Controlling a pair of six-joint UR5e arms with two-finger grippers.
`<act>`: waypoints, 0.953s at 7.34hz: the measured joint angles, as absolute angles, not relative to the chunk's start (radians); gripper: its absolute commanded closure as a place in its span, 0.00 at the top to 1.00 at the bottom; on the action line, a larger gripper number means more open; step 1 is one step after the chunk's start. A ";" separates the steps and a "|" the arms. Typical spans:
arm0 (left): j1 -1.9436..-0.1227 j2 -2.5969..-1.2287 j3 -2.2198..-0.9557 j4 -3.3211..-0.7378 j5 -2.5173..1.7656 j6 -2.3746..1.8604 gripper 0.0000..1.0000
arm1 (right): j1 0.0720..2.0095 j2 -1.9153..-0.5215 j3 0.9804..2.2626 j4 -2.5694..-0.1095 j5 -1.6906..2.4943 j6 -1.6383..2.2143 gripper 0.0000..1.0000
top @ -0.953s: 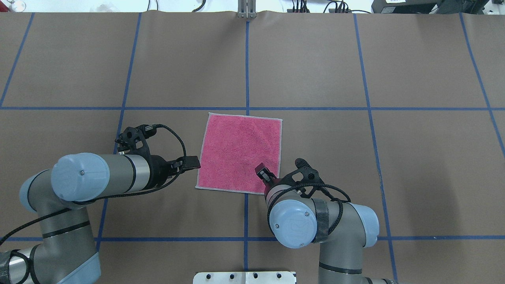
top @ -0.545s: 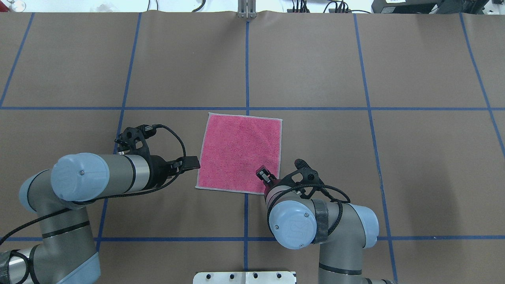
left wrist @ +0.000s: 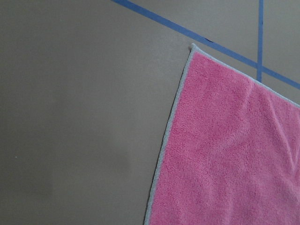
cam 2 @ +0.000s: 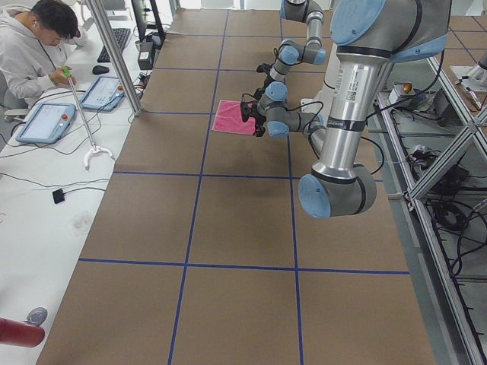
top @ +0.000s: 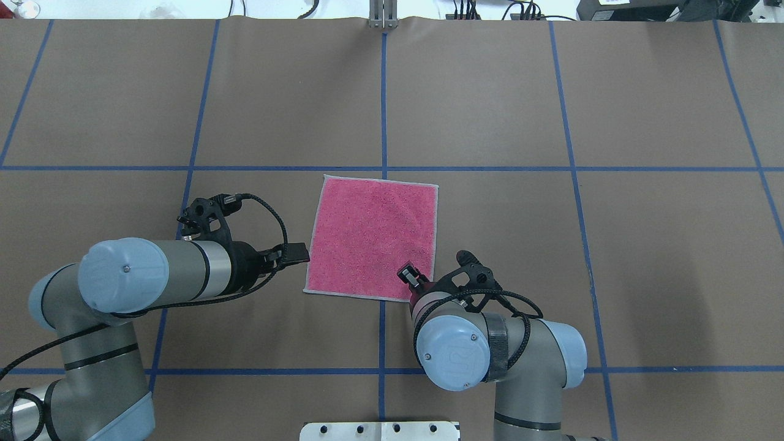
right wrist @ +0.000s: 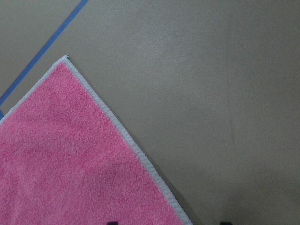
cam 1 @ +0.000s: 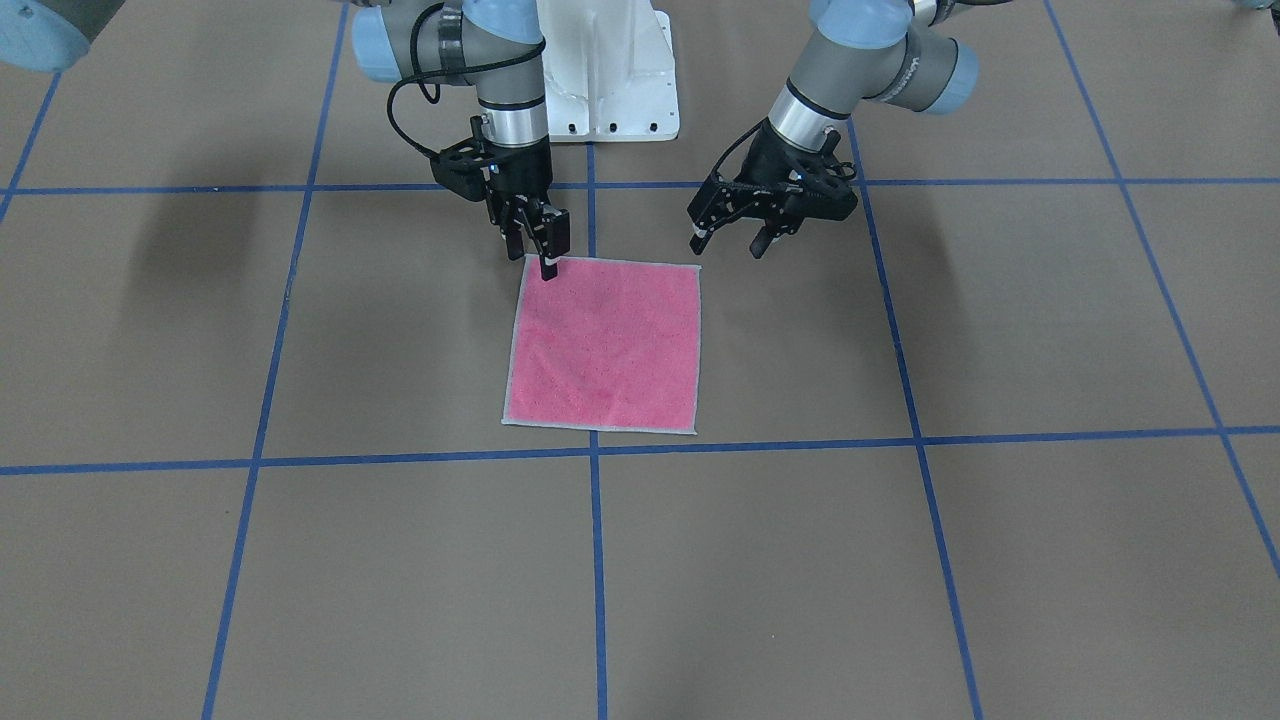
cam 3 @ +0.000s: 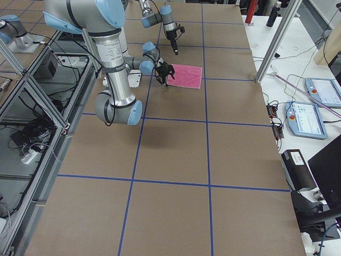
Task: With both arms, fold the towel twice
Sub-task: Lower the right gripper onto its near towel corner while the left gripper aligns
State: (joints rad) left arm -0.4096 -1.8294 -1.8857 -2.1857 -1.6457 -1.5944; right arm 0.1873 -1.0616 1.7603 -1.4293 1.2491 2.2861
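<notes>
The pink towel (top: pixel 373 236) lies flat and unfolded on the brown table, pink face up, with its pale grey edging showing all round (cam 1: pixel 603 345). My left gripper (top: pixel 299 252) hangs just off the towel's left edge near the corner closest to the robot; in the front-facing view its fingers (cam 1: pixel 728 243) are spread open and hold nothing. My right gripper (top: pixel 406 272) is over the towel's near right corner, open (cam 1: pixel 533 252), its tips just above the cloth. The right wrist view shows that corner's edge (right wrist: pixel 70 164) running between two dark fingertips. The left wrist view shows the towel (left wrist: pixel 234 154) and bare table with blue tape.
Blue tape lines (top: pixel 384 110) divide the table into a grid. The white pedestal base (cam 1: pixel 610 70) stands behind the towel. In the left side view a person (cam 2: pixel 30 46) sits at a side desk with tablets, beyond a metal post (cam 2: pixel 114 57).
The right gripper has drawn back slightly toward the robot along the towel's near right corner. The left arm and the towel have not moved.
</notes>
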 measured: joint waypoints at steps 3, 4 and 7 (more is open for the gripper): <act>-0.410 -1.829 -1.885 -2.186 -1.645 -1.594 1.00 | 0.184 -1.062 1.760 -1.427 1.246 2.295 0.31; -0.410 -1.828 -1.886 -2.186 -1.645 -1.594 1.00 | 0.183 -1.062 1.760 -1.425 1.246 2.296 0.26; -0.410 -1.827 -1.887 -2.186 -1.645 -1.594 1.00 | 0.182 -1.066 1.771 -1.422 1.245 2.296 0.22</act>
